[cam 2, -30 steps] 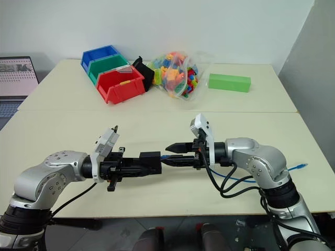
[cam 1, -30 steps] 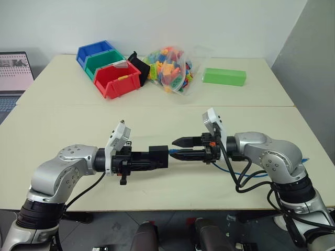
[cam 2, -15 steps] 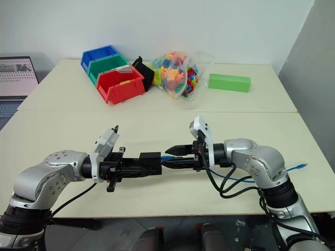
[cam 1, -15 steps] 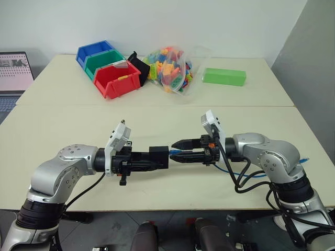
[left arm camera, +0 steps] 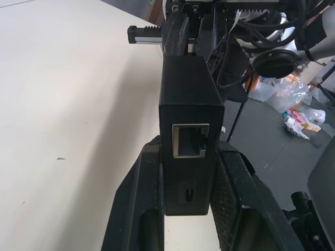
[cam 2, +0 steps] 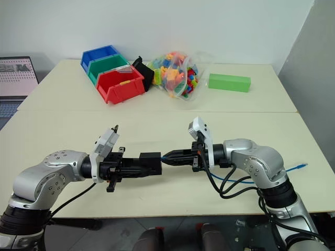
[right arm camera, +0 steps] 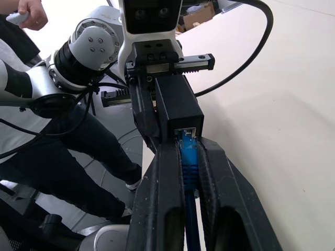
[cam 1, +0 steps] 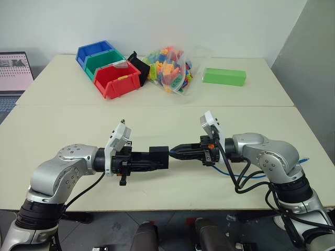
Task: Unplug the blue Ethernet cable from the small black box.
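right tool (right arm camera: 189,157) pinching thin blue Ethernet cable (right arm camera: 188,157), plugged in matte squarish small black box (right arm camera: 178,107), left tool (left arm camera: 191,172) clamping it

Laptop (cam 1: 13,73) cut off at left edge of head view, screen too small to read. Blue Ethernet cable (right arm camera: 187,172): plug tip hidden inside small black box (right arm camera: 177,107) port; run visible betw right gripper (right arm camera: 183,157) fingers. Person (right arm camera: 31,13) upper left of right wrist view, cropped.

No words, numbers or signs can be read on anything here, and the laptop screen (cam 1: 14,65) at the far left has marks on it that are too small to make out.
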Available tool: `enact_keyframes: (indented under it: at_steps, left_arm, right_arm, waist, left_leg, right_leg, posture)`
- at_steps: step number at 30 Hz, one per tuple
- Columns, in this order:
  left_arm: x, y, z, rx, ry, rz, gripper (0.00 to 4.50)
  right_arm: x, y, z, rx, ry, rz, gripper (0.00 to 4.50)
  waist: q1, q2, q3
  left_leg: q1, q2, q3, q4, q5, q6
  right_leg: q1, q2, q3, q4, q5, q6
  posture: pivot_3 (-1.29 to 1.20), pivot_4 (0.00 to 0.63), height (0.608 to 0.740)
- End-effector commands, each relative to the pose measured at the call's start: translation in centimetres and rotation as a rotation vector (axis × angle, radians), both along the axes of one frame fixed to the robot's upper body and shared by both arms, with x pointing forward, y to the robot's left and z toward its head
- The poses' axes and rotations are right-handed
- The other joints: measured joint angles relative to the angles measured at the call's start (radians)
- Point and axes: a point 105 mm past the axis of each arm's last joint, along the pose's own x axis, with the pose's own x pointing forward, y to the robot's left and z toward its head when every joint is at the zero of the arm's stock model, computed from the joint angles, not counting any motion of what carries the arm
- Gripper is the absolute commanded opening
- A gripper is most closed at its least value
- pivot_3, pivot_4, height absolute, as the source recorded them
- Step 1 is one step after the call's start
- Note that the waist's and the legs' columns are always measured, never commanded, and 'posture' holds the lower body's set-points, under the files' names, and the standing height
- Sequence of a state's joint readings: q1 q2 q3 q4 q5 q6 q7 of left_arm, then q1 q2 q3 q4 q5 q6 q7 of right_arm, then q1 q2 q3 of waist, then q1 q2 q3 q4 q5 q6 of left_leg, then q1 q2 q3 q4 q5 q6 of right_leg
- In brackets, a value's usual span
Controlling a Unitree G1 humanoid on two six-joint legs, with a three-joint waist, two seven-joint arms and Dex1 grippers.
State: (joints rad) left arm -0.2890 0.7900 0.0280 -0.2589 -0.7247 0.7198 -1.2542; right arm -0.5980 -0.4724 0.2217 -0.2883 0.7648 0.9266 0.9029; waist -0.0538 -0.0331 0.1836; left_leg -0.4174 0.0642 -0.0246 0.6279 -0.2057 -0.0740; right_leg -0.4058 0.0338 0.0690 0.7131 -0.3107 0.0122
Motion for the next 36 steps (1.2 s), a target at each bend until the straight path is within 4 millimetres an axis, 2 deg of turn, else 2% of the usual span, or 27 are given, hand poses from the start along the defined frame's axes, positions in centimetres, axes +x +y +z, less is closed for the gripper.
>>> enact_keyframes:
  at_steps: [1,8,12,19,24,27,30,32,33,36]
  left_arm:
    - [-0.3,-0.3,0.8,-0.015,-0.035,-0.026,0.78]
    - [-0.3,0.0,0.7,-0.013,-0.033,-0.009,0.78]
    - [0.0,1.1,0.4,-0.001,-0.023,0.045,0.78]
    - [0.1,2.7,-0.3,0.011,-0.006,0.124,0.78]
    - [1.4,3.5,-0.7,0.007,-0.024,0.236,0.78]
    - [1.9,3.3,-1.0,0.012,-0.04,0.256,0.78]
    - [2.3,3.1,-1.2,0.023,-0.059,0.27,0.78]
    - [2.8,3.1,-1.3,0.029,-0.079,0.293,0.78]
    - [3.1,3.1,-1.3,0.03,-0.089,0.308,0.78]
    - [3.7,3.2,-1.4,0.031,-0.112,0.347,0.78]
  right_arm:
    - [-0.2,0.1,0.8,0.008,-0.04,0.013,0.06]
    - [0.3,-0.8,0.2,-0.021,-0.022,-0.007,0.06]
    - [1.4,-3.1,-1.1,-0.067,-0.006,-0.089,0.06]
    - [3.5,-6.0,-2.1,-0.085,-0.011,-0.241,0.03]
    - [12.7,-9.5,-1.1,-0.135,-0.285,-0.81,0.03]
    - [16.4,-12.2,-1.2,-0.245,-0.394,-1.07,0.03]
    - [18.1,-13.7,-1.4,-0.313,-0.453,-1.188,0.03]
    - [18.8,-14.3,-1.1,-0.29,-0.435,-1.251,0.73]
    - [19.0,-14.4,-1.0,-0.277,-0.427,-1.27,0.77]
    - [19.1,-14.4,-0.5,-0.244,-0.43,-1.275,1.47]
  waist:
    - [0.0,0.0,0.0]
    - [0.0,0.0,0.0]
    - [0.0,0.0,0.0]
    - [-0.002,0.0,0.0]
    - [-0.006,0.0,0.0]
    - [-0.006,0.002,0.001]
    - [0.0,0.002,0.001]
    - [0.001,0.002,0.001]
    - [0.001,0.002,0.001]
    - [-0.001,0.002,0.002]
  left_leg:
    - [0.0,0.0,0.0,0.0,0.0,0.0]
    - [0.0,0.0,0.0,0.0,0.0,0.0]
    - [0.0,0.0,0.0,0.0,0.0,0.0]
    - [0.0,0.0,0.0,0.0,0.0,0.0]
    - [0.0,0.0,0.001,0.0,0.0,0.0]
    - [0.0,0.0,0.002,0.0,0.0,0.0]
    - [0.0,0.0,0.003,-0.001,0.0,0.0]
    - [-0.002,0.0,0.002,-0.001,0.0,0.0]
    - [-0.002,0.0,0.002,-0.001,0.0,0.0]
    - [-0.002,-0.001,0.003,-0.002,0.0,0.0]
  right_leg:
    - [0.0,0.0,0.0,0.0,0.0,0.0]
    - [0.0,0.0,0.0,0.0,0.0,0.0]
    - [0.0,0.0,0.0,0.0,0.0,0.0]
    - [0.0,0.0,0.001,-0.001,0.0,0.0]
    - [-0.001,0.0,0.001,0.0,0.0,0.0]
    - [-0.002,0.0,0.001,0.0,0.001,0.001]
    - [-0.002,0.0,0.002,-0.001,0.002,-0.002]
    - [-0.002,-0.001,0.002,-0.002,0.003,-0.004]
    - [-0.002,-0.001,0.003,-0.002,0.003,-0.004]
    - [-0.002,-0.001,0.002,-0.002,0.003,-0.004]
  posture:
    - [0.0,0.15,0.74]
    - [0.0,0.15,0.74]
    - [0.0,0.15,0.74]
    - [0.0,0.15,0.74]
    - [0.0,0.15,0.74]
    - [0.0,0.15,0.74]
    - [0.0,0.15,0.74]
    - [0.0,0.15,0.74]
    - [0.0,0.15,0.74]
    - [0.0,0.15,0.74]
